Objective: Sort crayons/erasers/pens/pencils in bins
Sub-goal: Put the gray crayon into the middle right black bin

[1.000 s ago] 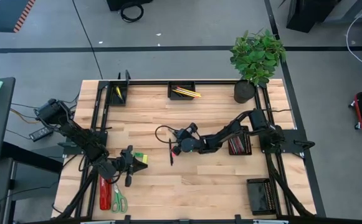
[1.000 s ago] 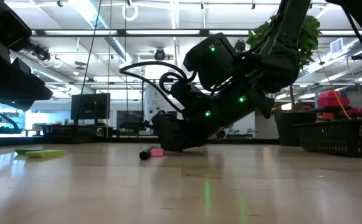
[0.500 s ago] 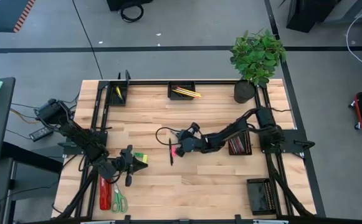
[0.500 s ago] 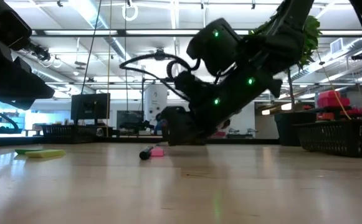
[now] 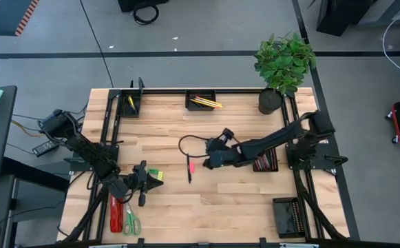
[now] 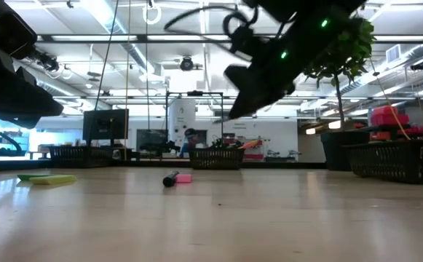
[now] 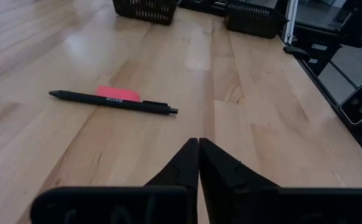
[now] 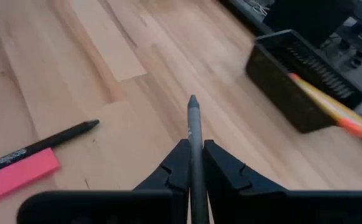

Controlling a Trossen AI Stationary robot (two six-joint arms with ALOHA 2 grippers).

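High view, centre: right gripper (image 5: 211, 160) lifted off the table w/ its fingers (image 8: 179, 163) closed on 1 grey pen (image 8: 194, 143), tip sticking out ahead between them. Left on the wood just left of it: 1 black pen (image 5: 189, 169) w/ a pink eraser (image 5: 192, 166) touching its side; wrist views show the pair lying flat, side by side. Step in hand, as judged: carry phase of 1 pen pick; next move calls for swinging the held pen over its bin and opening above it. Which bin takes pens can't be told; the empty-looking bin (image 5: 286, 216) at lower right is a fair guess, since the bin at top centre (image 5: 203, 100) holds yellow pencils (image 5: 205, 102), the bin at right of centre (image 5: 265, 158) holds red sticks, prob. crayons, and the bin at upper left (image 5: 131, 103) shows a yellow item. Left gripper (image 5: 142, 180) waits at lower left, fingers (image 7: 182, 169) pressed together, holding nothing, beside yellow and green erasers (image 5: 155, 175). Room: wide bare wood mid-table; black frame rails along the table (image 5: 165, 131) edges and the plant pot (image 5: 270, 100) at upper right bound the path; red stapler (image 5: 116, 213) and scissors (image 5: 130, 222) sit at lower-left edge.
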